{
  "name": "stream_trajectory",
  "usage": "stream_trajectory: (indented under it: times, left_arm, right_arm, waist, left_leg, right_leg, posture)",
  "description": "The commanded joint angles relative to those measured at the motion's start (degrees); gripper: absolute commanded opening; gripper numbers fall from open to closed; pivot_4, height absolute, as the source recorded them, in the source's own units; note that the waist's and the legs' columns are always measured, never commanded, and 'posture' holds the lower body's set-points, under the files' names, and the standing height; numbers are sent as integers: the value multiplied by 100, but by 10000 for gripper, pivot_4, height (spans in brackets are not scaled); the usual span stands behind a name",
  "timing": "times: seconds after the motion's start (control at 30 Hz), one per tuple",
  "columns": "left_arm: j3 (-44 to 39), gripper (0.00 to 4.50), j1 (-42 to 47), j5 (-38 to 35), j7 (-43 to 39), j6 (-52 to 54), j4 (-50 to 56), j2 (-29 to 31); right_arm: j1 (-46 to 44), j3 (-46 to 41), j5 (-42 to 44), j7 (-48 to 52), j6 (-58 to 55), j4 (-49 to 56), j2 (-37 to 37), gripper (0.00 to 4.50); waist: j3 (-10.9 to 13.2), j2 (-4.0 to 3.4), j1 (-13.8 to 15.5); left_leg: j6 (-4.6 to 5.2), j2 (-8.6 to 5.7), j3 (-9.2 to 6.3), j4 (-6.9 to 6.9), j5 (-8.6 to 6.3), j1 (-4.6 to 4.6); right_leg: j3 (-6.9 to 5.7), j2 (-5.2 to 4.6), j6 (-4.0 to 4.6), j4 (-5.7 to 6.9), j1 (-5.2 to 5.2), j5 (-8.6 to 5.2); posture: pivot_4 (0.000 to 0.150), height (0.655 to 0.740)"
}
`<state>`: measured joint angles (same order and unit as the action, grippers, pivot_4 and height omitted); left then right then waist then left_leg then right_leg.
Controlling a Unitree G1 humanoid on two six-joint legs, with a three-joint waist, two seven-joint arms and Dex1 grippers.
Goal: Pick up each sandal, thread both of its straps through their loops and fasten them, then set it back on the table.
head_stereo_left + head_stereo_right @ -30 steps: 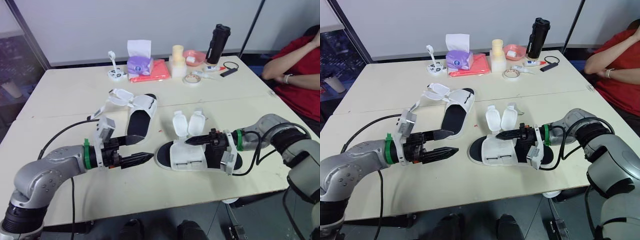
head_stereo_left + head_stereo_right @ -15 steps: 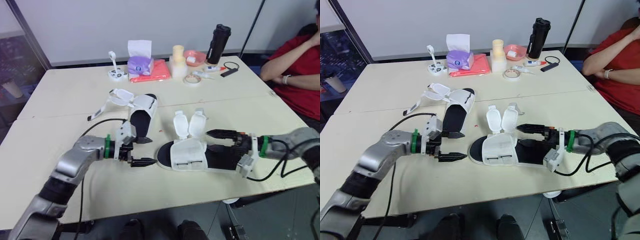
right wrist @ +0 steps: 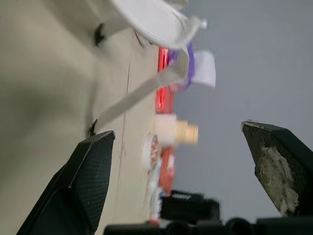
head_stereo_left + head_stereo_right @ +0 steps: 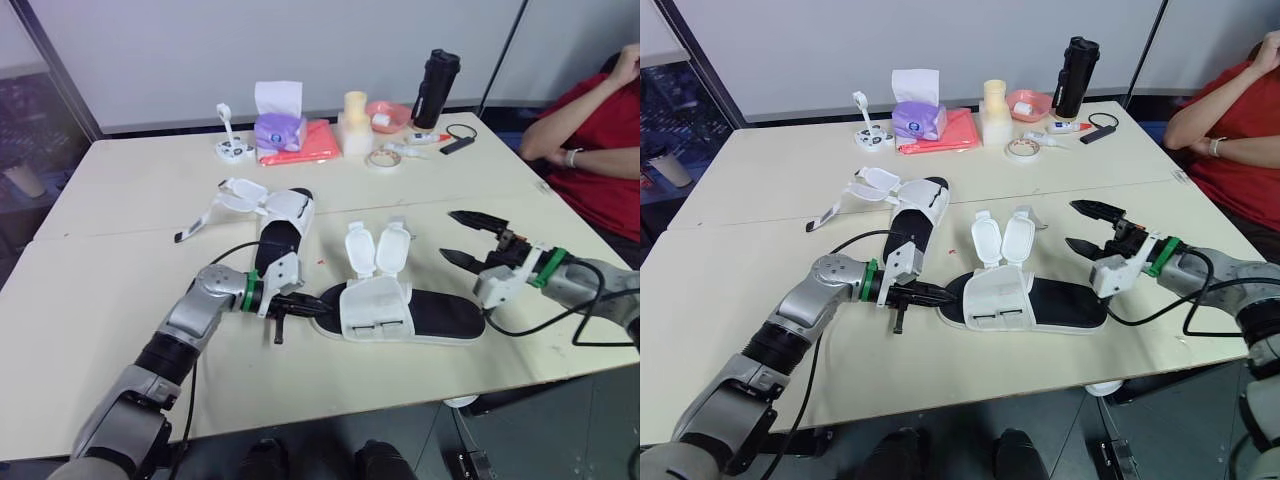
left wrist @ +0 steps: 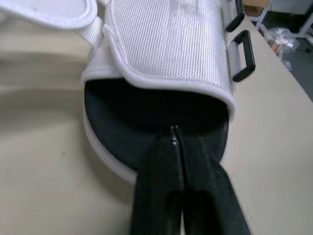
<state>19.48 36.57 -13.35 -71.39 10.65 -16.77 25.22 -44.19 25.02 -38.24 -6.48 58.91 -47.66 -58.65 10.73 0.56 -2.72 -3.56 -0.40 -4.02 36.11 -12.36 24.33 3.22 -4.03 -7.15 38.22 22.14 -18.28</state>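
Your left gripper point(image 5: 175, 133) has its jaws pressed together, and nothing shows between them. Their tips rest on the black footbed of the near sandal point(image 4: 425, 315), right at the toe opening under the white upper. That sandal lies flat on the table point(image 4: 110, 210) in front of you, toe toward your left arm. Its two strap flaps point(image 4: 376, 247) stand up, unfastened.

Your right gripper point(image 4: 451, 235) is in the air, off beyond the heel end of that sandal and touching nothing. Its jaws are spread wide.

The far sandal point(image 4: 283, 228) lies on the table farther back and to the left, apart from both grippers. Its straps point(image 4: 238, 194) are splayed open toward the left.

A tissue box point(image 4: 279, 126) and a black bottle point(image 4: 436, 88) stand at the far edge. A person point(image 4: 600, 150) in red sits at the right.
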Motion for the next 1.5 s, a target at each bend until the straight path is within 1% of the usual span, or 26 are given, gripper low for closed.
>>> stream_trajectory:
  times: [0.03, 0.17, 0.37, 0.47, 0.53, 0.63, 0.73, 0.87, 0.9, 0.97, 1.03, 1.1, 1.2, 1.27, 1.33, 1.4, 1.5]
  left_arm:
    - [101, 173, 3, 45, -146, 60, 236, -88]
    - [161, 173, -82, 88, -131, 144, 402, -167]
    - [177, 173, -237, 80, -39, 339, 658, -200]
    - [159, 173, -332, 58, 1, 456, 827, -202]
    - [153, 173, -373, 76, 40, 479, 869, -207]
    - [140, 0, -403, 81, 87, 498, 893, -206]
    - [113, 0, -426, 79, 140, 528, 917, -214]
    - [95, 0, -446, 83, 188, 530, 923, -223]
    - [86, 0, -452, 76, 190, 533, 931, -213]
    - [69, 0, -456, 71, 202, 528, 922, -209]
    - [49, 0, -447, 73, 224, 513, 879, -221]
    - [37, 0, -441, 69, 238, 509, 852, -235]
    - [40, 0, -452, 65, 236, 514, 849, -253]
    - [41, 0, -466, 63, 231, 521, 858, -260]
    - [26, 0, -488, 43, 229, 547, 883, -256]
    - [0, 0, -518, 14, 244, 591, 919, -251]
    - [-29, 0, -560, -12, 287, 629, 955, -230]
  right_arm:
    - [-286, -228, 779, 1106, -350, -349, 428, 45000]
    - [-559, -310, 1027, 1758, -763, -685, 1003, 45000]
    - [-1037, -544, 1382, 2427, -1808, -1355, 1849, 45000]
    - [-1254, -807, 1667, 2612, -2377, -1621, 2216, 45000]
    - [-1394, -828, 1592, 2462, -2638, -1776, 2312, 45000]
    - [-1484, -867, 1556, 2286, -2720, -1863, 2355, 36765]
    - [-1512, -864, 1496, 2169, -2608, -1883, 2372, 21887]
    - [-1506, -859, 1475, 2091, -2352, -1901, 2374, 786]
    - [-1509, -832, 1432, 2042, -2288, -1897, 2362, 282]
    - [-1524, -741, 1228, 1699, -2094, -1845, 2286, 282]
    - [-1586, -439, 629, 927, -1785, -1683, 2097, 282]
    - [-1712, 186, -541, -391, -1586, -1319, 1791, 282]
    - [-1927, 991, -2211, -2611, -1733, -530, 1366, 282]
    - [-1950, 1227, -2915, -3722, -1716, 158, 1076, 282]
    - [-1893, 1313, -3253, -4297, -1586, 697, 854, 282]
    - [-1683, 1265, -3413, -4603, -1441, 1328, 600, 282]
    - [-1257, 1057, -3370, -4674, -1248, 2137, 271, 282]
  waist:
    - [0, 0, -6]
    - [0, -1, -12]
    - [0, -1, 13]
    - [0, -1, 14]
    - [0, -1, 13]
    - [0, -1, 21]
    - [-1, -2, 10]
    - [-1, -2, 11]
    - [-1, -2, 12]
    - [-1, -2, 11]
    - [-1, -2, 12]
    - [0, -4, 18]
    - [0, -6, 9]
    - [-1, -8, 13]
    - [-1, -8, 19]
    - [-2, -7, 32]
    - [-2, -7, 69]
  left_leg:
    - [0, 0, 0, -1, 0, 0]
    - [0, 2, -1, -2, 0, 1]
    - [-1, 3, -3, 1, 1, 2]
    - [-3, 3, -5, 0, 2, 2]
    - [-3, 3, -6, 1, 2, 2]
    - [-3, 2, -7, 1, 2, 3]
    - [-2, 2, -7, 0, 1, 3]
    - [-1, 2, -7, 0, 1, 3]
    - [-1, 2, -7, 1, 1, 3]
    - [-1, 2, -7, 1, 1, 3]
    - [-1, 2, -6, 0, 1, 3]
    - [-2, 0, -6, 1, 1, 4]
    - [-6, -4, -4, -2, 3, 7]
    - [-12, -4, -2, -7, 7, 8]
    - [-15, -4, -3, -9, 8, 8]
    - [-12, -4, -3, -9, 7, 8]
    - [-7, -4, -2, -5, 4, 9]
  right_leg:
    - [0, 0, 0, 0, 1, 0]
    - [0, 2, 0, 2, 4, 0]
    - [-1, 2, 0, 2, 4, 0]
    - [-3, 2, 0, 2, 4, 0]
    - [-3, 3, 0, 3, 4, 0]
    - [-4, 2, 0, 3, 5, 0]
    - [-4, 2, 0, 3, 6, 0]
    - [-4, 2, 0, 4, 7, 0]
    - [-4, 2, 0, 4, 7, 0]
    - [-4, 2, 0, 4, 7, 0]
    - [-3, 2, 0, 5, 8, 0]
    - [-3, 1, 0, 7, 11, 0]
    - [1, 0, 0, 18, 30, -1]
    - [2, 1, 1, 27, 42, -1]
    - [2, 2, 1, 30, 44, -1]
    - [2, 1, 1, 28, 40, -1]
    - [1, -1, 1, 25, 33, -1]
  posture:
    - [1500, 7400]
    - [1500, 7400]
    - [1500, 7400]
    - [1500, 7400]
    - [1500, 7400]
    - [1500, 7400]
    - [1500, 7400]
    - [1500, 7400]
    - [1500, 7400]
    - [1500, 7400]
    - [1500, 7400]
    - [1500, 7400]
    - [1500, 7400]
    - [1500, 7400]
    - [1500, 7400]
    - [1500, 7400]
    - [1500, 7400]
